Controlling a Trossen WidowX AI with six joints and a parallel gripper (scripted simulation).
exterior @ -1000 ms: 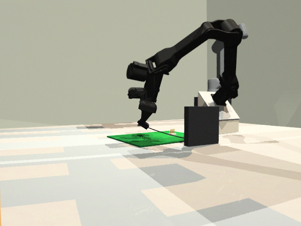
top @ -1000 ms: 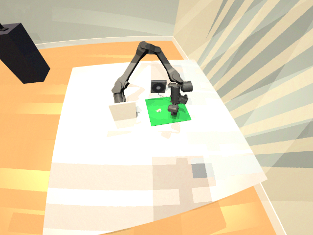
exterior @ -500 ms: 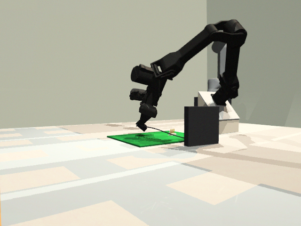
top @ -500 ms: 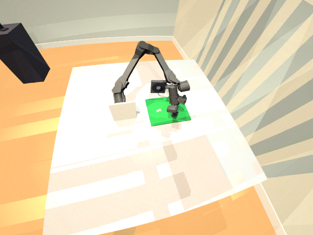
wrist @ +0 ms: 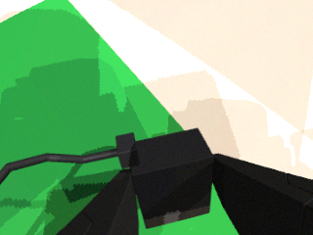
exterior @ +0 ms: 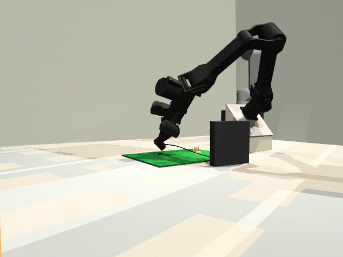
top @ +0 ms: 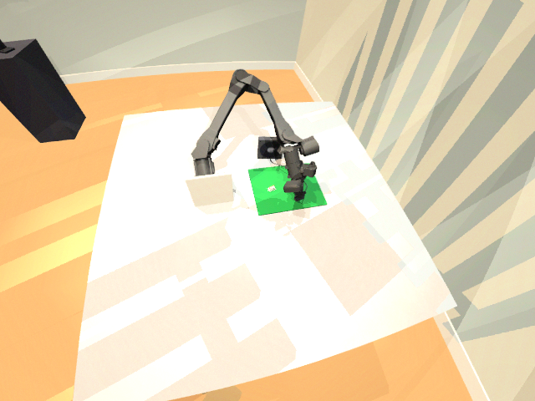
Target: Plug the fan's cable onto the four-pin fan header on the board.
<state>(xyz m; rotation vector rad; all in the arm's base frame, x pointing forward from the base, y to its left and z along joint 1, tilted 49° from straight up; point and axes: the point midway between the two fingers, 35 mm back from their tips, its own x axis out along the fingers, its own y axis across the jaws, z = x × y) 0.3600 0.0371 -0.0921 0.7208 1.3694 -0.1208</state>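
Observation:
My gripper (top: 298,196) (exterior: 159,144) (wrist: 171,171) is shut on the black fan plug (wrist: 171,176), which sits tilted between the fingertips. It hangs a little above the green board (top: 266,205) (exterior: 177,161) (wrist: 44,39), over the side away from the header. The four-pin header (top: 271,188) (exterior: 196,151), a pale base with upright gold pins, stands on the board, apart from the plug. Its pins are uncovered. It is not in the wrist view. The black cable (exterior: 180,146) (wrist: 46,157) runs from the plug to the fan (top: 264,149) (exterior: 229,143).
The black fan stands upright beside the board. A pale panel (top: 211,190) stands near the arm's base. A large dark block (top: 38,93) is at the upper left in the top view. The white table (top: 164,241) (exterior: 110,221) carries patches of light and shadow.

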